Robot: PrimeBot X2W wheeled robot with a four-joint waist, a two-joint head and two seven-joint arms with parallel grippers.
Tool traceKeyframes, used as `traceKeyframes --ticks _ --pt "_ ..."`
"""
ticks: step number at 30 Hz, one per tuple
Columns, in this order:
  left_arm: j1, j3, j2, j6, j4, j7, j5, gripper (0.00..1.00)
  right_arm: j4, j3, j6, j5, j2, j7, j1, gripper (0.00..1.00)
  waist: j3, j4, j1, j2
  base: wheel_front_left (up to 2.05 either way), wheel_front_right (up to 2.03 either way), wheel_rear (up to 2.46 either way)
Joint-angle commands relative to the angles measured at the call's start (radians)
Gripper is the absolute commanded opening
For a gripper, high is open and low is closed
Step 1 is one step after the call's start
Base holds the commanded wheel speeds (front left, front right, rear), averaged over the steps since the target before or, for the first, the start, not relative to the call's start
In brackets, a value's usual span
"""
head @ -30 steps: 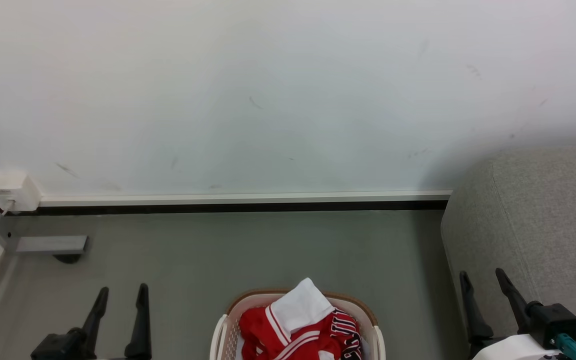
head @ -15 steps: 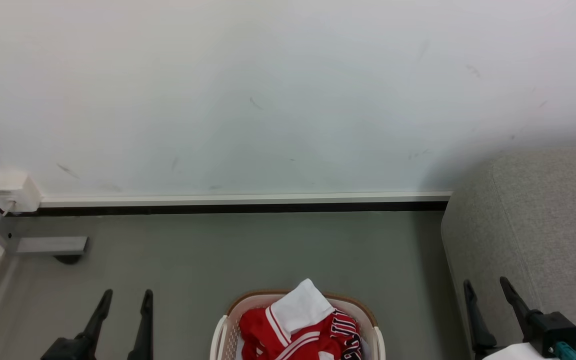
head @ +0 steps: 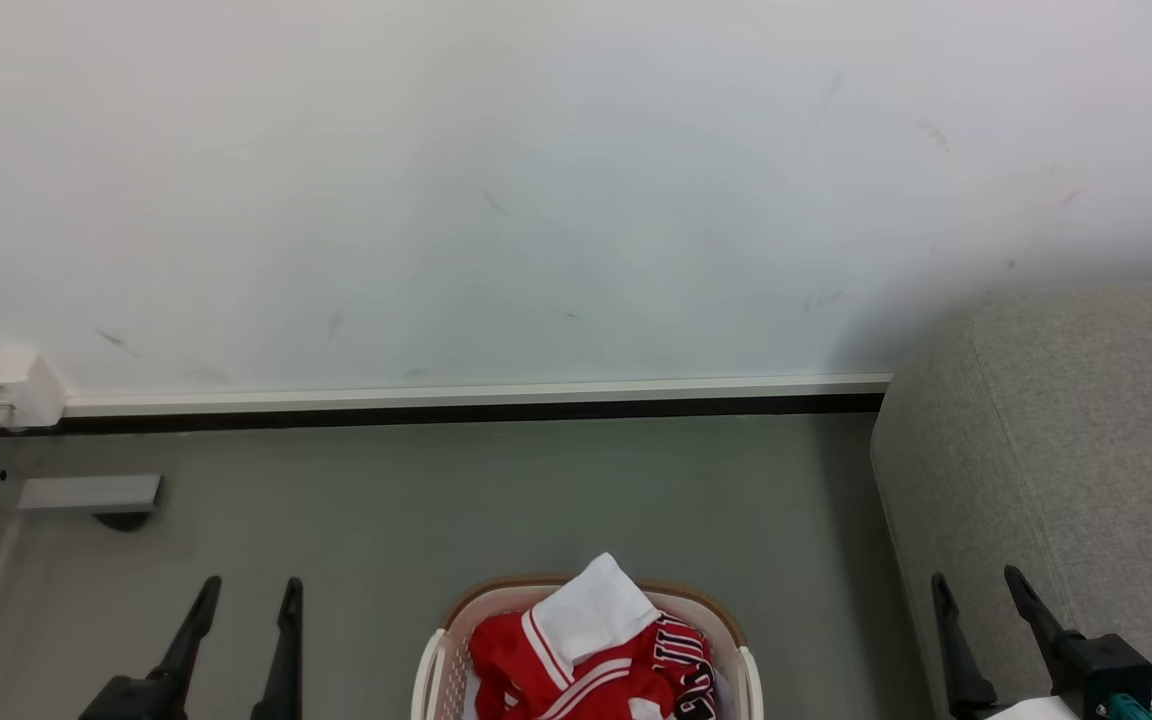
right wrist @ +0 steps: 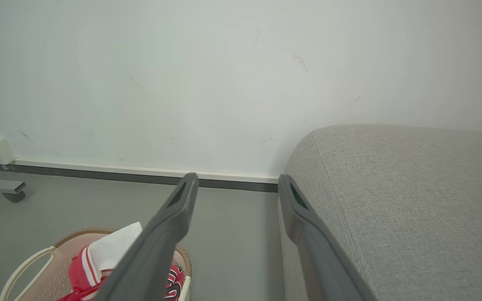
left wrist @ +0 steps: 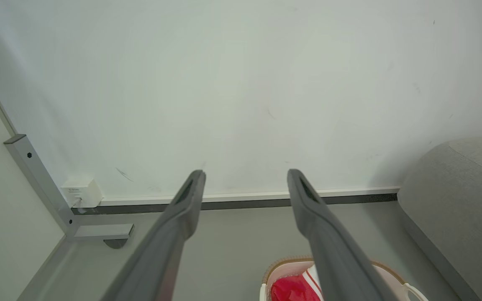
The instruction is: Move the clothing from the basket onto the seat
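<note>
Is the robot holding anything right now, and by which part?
Nothing. The left gripper and right gripper are open and empty; the clothing lies in the basket.

The left gripper (head: 252, 582) and right gripper (head: 974, 575) each have 2 long, tapering matte-black fingers (left wrist: 182, 217) with a narrow slot near the tip. Behind the right one sit a black block (head: 1096, 665), a teal fitting (head: 1123, 707) and a white shell (head: 1031, 713).

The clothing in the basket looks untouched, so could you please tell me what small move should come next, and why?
Probably lower the right end effector toward the clothing heaped in the basket. It and the left end effector stand open and empty on either side of the basket, and the right one is beside the seat, so it seems better placed to carry fabric over.
</note>
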Motion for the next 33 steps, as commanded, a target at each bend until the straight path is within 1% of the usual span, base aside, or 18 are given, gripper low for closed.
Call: traceKeyframes --ticks 1,16,23,28,33 --pt "0.003 0.004 0.0 -0.003 -0.002 -0.001 0.014 1.0 0.001 -0.004 -0.002 -0.001 -0.007 -0.004 0.008 1.0 0.001 -0.003 0.0 0.0 0.0 0.0 0.0" --pt "0.001 0.015 -0.005 -0.009 0.007 -0.001 0.022 1.0 -0.006 0.008 -0.002 0.011 -0.007 -0.004 0.003 1.0 0.004 -0.012 0.0 0.0 0.0 0.0 0.0" --pt "-0.014 0.02 -0.014 -0.008 0.024 -0.001 0.015 1.0 -0.014 0.015 -0.002 0.01 -0.006 -0.004 -0.015 1.0 0.021 -0.035 0.0 0.0 0.0 0.0 0.0" --pt "-0.055 -0.002 -0.021 -0.009 0.084 -0.001 0.017 1.0 -0.039 0.015 -0.002 0.005 -0.006 -0.003 -0.033 1.0 0.067 -0.056 0.0 0.0 0.0 0.0 0.0" --pt "-0.141 -0.052 -0.026 -0.009 0.197 -0.001 0.024 1.0 -0.068 0.013 -0.002 0.0 -0.006 -0.002 -0.069 1.0 0.141 -0.076 0.0 0.0 0.0 0.0 0.0"
